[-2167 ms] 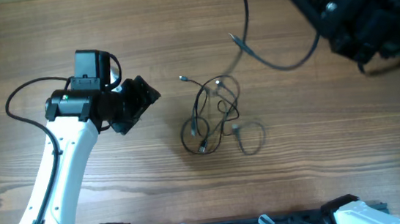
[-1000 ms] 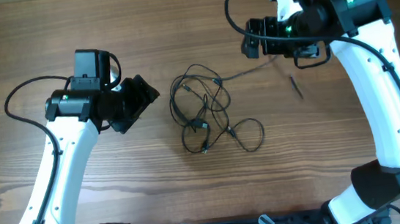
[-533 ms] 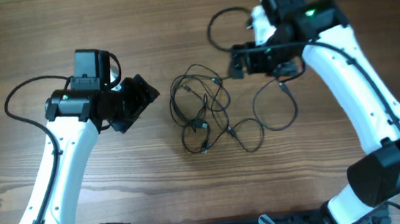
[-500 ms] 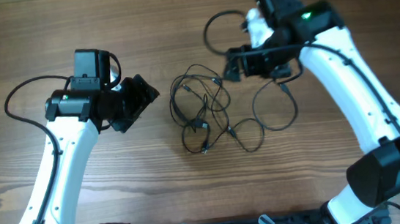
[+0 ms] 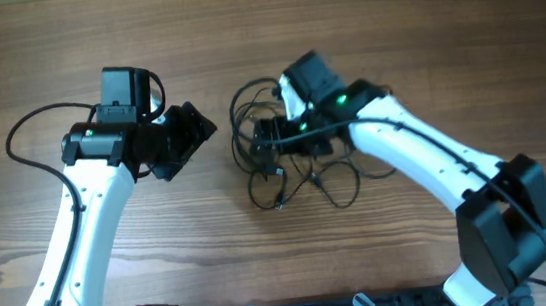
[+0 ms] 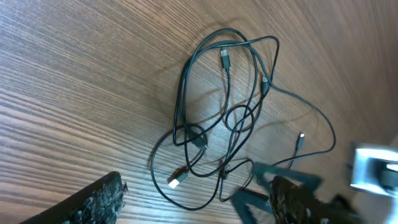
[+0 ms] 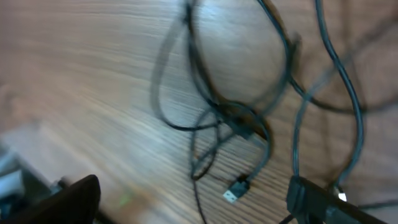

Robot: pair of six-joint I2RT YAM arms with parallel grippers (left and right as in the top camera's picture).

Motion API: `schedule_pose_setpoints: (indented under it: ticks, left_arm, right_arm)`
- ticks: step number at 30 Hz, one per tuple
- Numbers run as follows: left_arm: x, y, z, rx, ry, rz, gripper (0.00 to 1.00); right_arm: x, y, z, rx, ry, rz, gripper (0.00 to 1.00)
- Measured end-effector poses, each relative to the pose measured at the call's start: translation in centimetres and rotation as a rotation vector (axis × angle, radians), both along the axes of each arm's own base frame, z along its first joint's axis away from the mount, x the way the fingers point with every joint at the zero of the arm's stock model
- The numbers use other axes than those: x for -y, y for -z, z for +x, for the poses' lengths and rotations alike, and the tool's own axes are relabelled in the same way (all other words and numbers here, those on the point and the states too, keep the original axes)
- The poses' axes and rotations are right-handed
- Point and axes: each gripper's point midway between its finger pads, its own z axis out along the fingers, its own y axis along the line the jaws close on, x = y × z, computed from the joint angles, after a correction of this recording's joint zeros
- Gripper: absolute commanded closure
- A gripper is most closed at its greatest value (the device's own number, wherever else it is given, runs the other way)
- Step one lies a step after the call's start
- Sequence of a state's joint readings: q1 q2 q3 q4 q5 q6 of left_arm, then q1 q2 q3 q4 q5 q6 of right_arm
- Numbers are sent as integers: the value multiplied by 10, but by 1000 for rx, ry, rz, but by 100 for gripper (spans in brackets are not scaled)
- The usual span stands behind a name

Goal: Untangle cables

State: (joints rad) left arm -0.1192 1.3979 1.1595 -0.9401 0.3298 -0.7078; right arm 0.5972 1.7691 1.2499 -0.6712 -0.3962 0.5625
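Black right gripper (image 5: 262, 144) hangs wide-open, empty, over the cables (image 6: 194, 138); left gripper (image 5: 198, 130) gapes aside.

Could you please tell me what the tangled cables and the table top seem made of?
The thin dark tangled cables look plastic- or rubber-sheathed, matte, bending in soft loops; their silvery plug ends are probably metal. The brown table top looks like wood or laminate, with streaked grain.

— Surface?
— Wooden table (image 5: 421, 18), warm brown, streaked with darker grain from left to right in the overhead view.
— And around it?
— A black strip along the bottom edge in the overhead view.
— Light?
— Soft and even, with only faint shadows on the wood. Blurred grain in the right wrist view.
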Motion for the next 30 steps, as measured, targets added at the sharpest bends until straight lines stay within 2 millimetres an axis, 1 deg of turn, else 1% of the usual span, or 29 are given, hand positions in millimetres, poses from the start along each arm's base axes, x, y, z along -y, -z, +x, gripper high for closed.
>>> schedule_pose_setpoints:
  ticks: [2, 6, 9, 11, 14, 17, 18, 20, 23, 30]
  left_arm:
    - [0, 0, 0, -1, 0, 0, 22]
    - [0, 0, 0, -2, 0, 1, 22]
    - [0, 0, 0, -2, 0, 0, 22]
    - [0, 0, 0, -2, 0, 0, 22]
    - [0, 0, 0, -2, 0, 0, 22]
    - [0, 0, 0, -2, 0, 0, 23]
    - [0, 0, 0, -2, 0, 0, 23]
    - [0, 0, 0, -2, 0, 0, 27]
    - [0, 0, 0, -2, 1, 1, 31]
    - [-3, 0, 2, 6, -9, 6, 31]
  right_arm:
    - [3, 11, -4, -15, 56, -41, 18]
    - [1, 21, 3, 10, 136, -44, 21]
    - [-8, 23, 9, 44, 183, -7, 23]
    - [-15, 25, 10, 58, 197, 19, 23]
    - [-23, 26, 7, 64, 203, 39, 27]
    - [-29, 23, 7, 73, 217, 53, 36]
    - [-30, 24, 7, 72, 224, 51, 41]
    - [-28, 24, 8, 74, 241, 42, 46]
    - [-24, 26, 11, 78, 269, 23, 46]
    - [-20, 28, 12, 80, 290, 3, 47]
